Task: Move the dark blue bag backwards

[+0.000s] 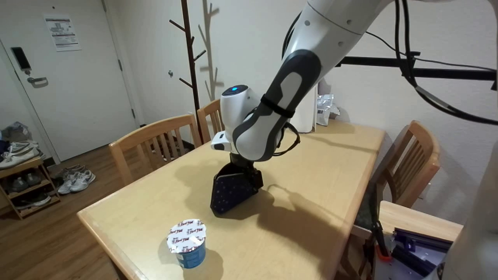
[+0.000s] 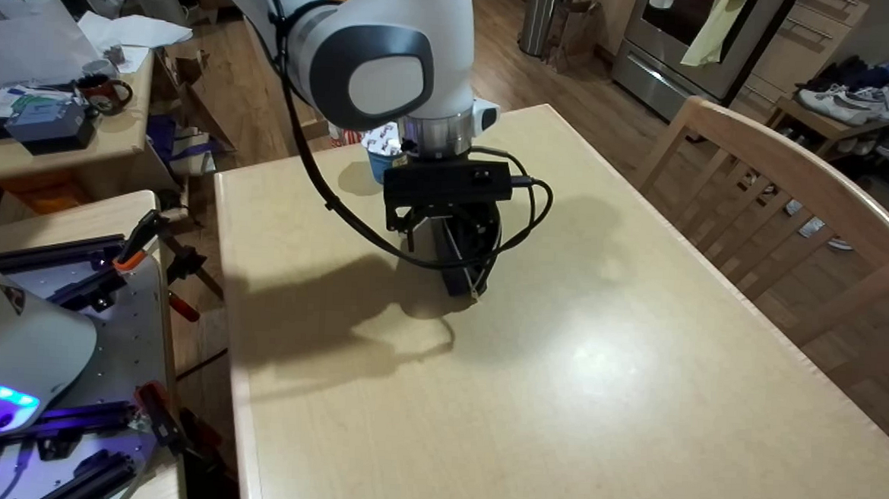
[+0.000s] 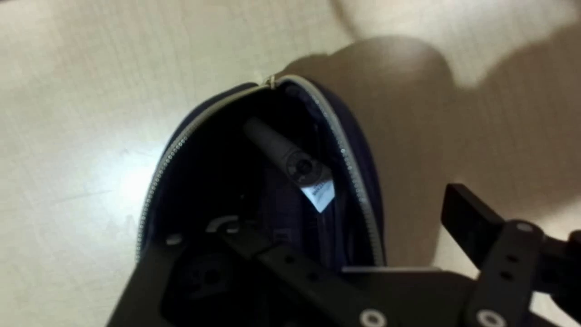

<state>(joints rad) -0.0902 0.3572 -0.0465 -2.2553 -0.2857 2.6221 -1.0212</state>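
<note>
Dark blue bag (image 1: 232,192), on worktop (image 1: 330,167), far and right of blue cup (image 1: 189,245) in an exterior view, is straddled at one wall by parted end effector (image 3: 339,212); tipping is risked by off-centre pinch.

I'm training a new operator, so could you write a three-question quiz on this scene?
1. True or false: the dark blue bag has its zipper open.
2. On the blue cup, the lid is: (a) plain black; (b) white with dark red print; (c) missing.
3. In the wrist view, do the fingers stand apart or pressed together?

Key: 1. True. 2. b. 3. Apart.
</note>
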